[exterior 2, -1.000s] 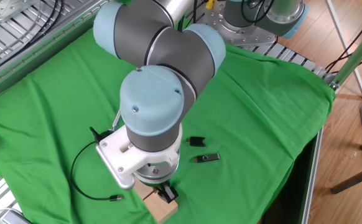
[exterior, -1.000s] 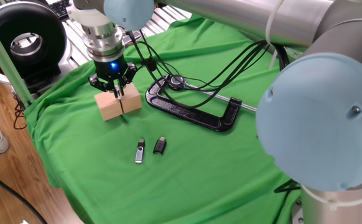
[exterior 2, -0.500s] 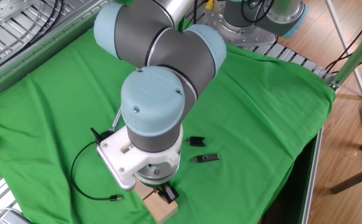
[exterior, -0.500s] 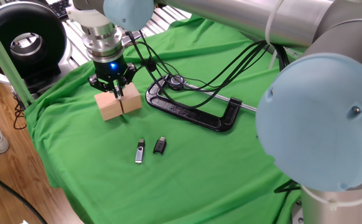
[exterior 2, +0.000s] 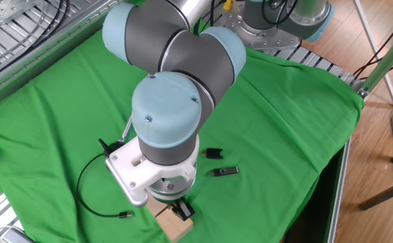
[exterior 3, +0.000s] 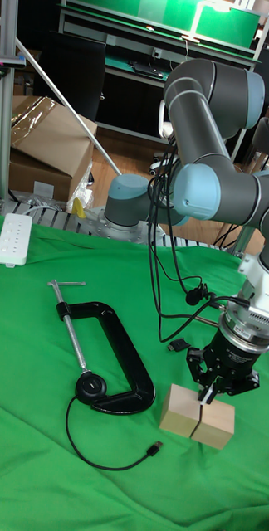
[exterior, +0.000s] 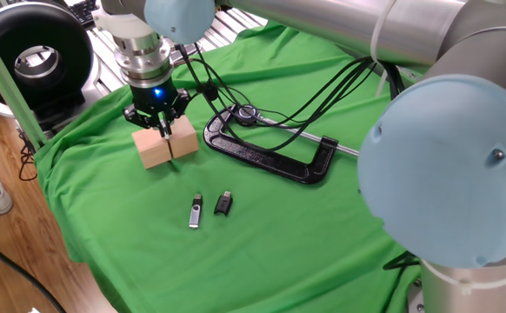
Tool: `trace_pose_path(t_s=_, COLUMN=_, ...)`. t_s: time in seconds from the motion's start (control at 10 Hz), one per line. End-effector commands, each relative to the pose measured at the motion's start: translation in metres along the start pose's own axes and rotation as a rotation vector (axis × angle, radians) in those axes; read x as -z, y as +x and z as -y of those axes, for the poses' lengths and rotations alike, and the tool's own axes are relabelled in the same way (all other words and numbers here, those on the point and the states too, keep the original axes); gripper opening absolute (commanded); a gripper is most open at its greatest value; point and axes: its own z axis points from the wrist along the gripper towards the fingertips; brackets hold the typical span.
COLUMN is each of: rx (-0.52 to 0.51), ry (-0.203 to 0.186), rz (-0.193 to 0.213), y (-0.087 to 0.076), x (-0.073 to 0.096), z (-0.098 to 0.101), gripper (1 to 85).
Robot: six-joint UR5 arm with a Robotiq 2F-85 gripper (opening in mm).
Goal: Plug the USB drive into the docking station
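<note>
My gripper [exterior: 164,132] points straight down over a wooden block [exterior: 153,149] that is split by a dark seam. In the tall fixed view its fingers [exterior 3: 207,395] are pinched on a small pale stick that looks like a USB drive, with its tip at the seam. In the other fixed view the wrist hides the fingers, and only about half of the block [exterior 2: 179,226] shows. A silver USB drive [exterior: 196,210] and a black one [exterior: 223,203] lie loose on the green cloth in front of the block. No docking station can be made out; it is hidden or out of view.
A black C-clamp [exterior: 270,161] lies right of the block. A round black puck [exterior: 247,114] sits inside it, and its cable ends in a plug [exterior 3: 155,448]. A white power strip [exterior 3: 12,239] lies at the cloth's far edge. A black drum [exterior: 36,52] stands off the table.
</note>
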Motion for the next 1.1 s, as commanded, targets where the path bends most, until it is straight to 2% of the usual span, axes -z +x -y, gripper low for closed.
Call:
trace_pose_path(t_s=0.0, rx=0.013, ry=-0.044, rz=-0.016, y=0.003, x=0.007, z=-0.009, gripper=1.7)
trace_pose_path(t_s=0.2, rx=0.022, ry=-0.051, rz=-0.015, y=0.0, x=0.014, z=-0.005, gripper=1.7)
trace_pose_path(t_s=0.4, rx=0.046, ry=-0.038, rz=-0.011, y=-0.004, x=0.03, z=0.006, gripper=1.7)
trace_pose_path(t_s=0.6, rx=0.06, ry=-0.075, rz=-0.019, y=-0.003, x=0.05, z=0.004, gripper=1.7)
trace_pose_path(t_s=0.7, rx=0.07, ry=-0.108, rz=-0.028, y=0.0, x=0.063, z=-0.001, gripper=1.7)
trace_pose_path(t_s=0.9, rx=0.117, ry=-0.116, rz=-0.021, y=-0.001, x=0.08, z=0.005, gripper=1.7)
trace_pose_path(t_s=1.0, rx=0.164, ry=-0.099, rz=-0.011, y=-0.006, x=0.082, z=0.019, gripper=1.7)
